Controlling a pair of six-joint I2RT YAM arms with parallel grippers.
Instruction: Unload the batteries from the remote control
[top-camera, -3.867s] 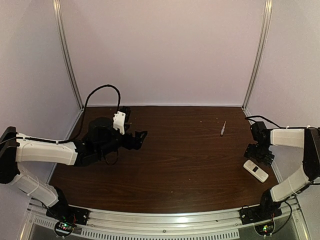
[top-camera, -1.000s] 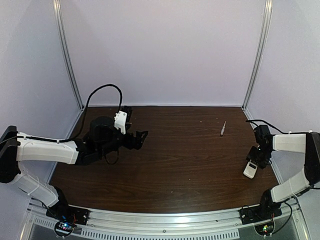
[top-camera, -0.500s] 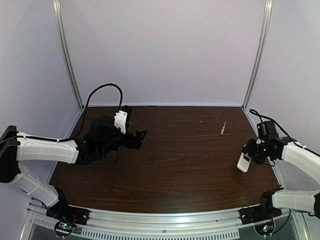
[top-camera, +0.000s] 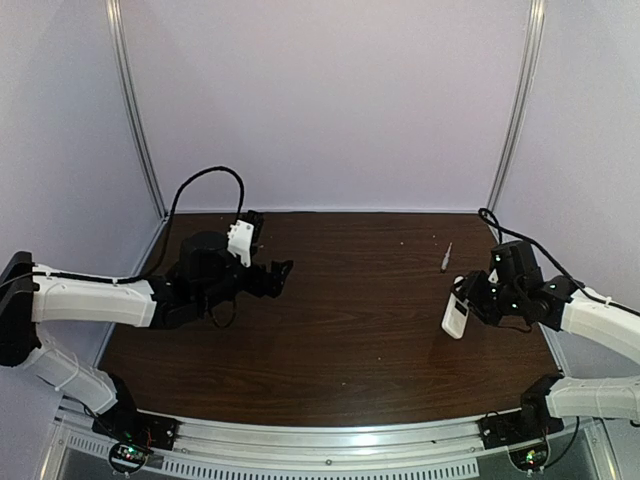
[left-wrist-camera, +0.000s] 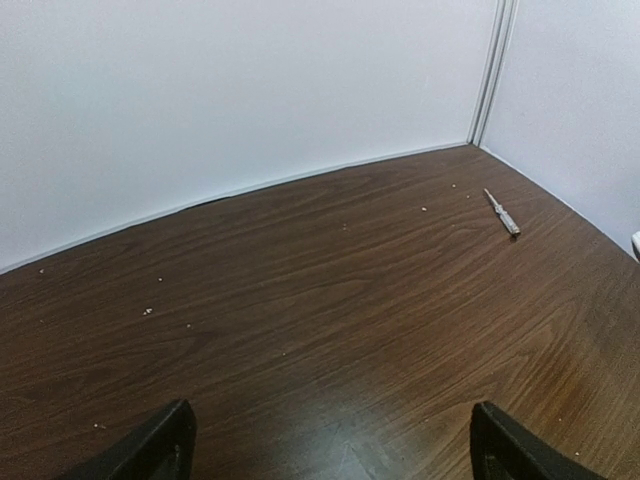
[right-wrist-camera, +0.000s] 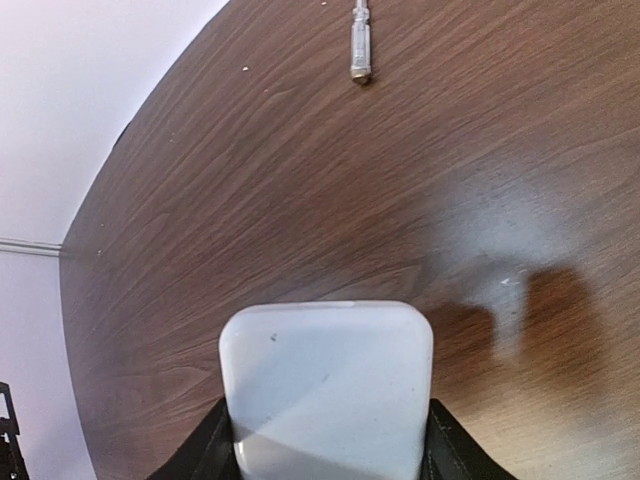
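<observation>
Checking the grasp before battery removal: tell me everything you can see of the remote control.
The remote control is a small white flat bar with rounded corners, smooth and plastic-looking. The right gripper clamps it across its width by both long edges. It is held tilted over the right side of the table, apparently lifted clear, its shadow on the wood beside it. The face toward the wrist camera is plain white: no display or seam shows there. Nothing else touches it.
</observation>
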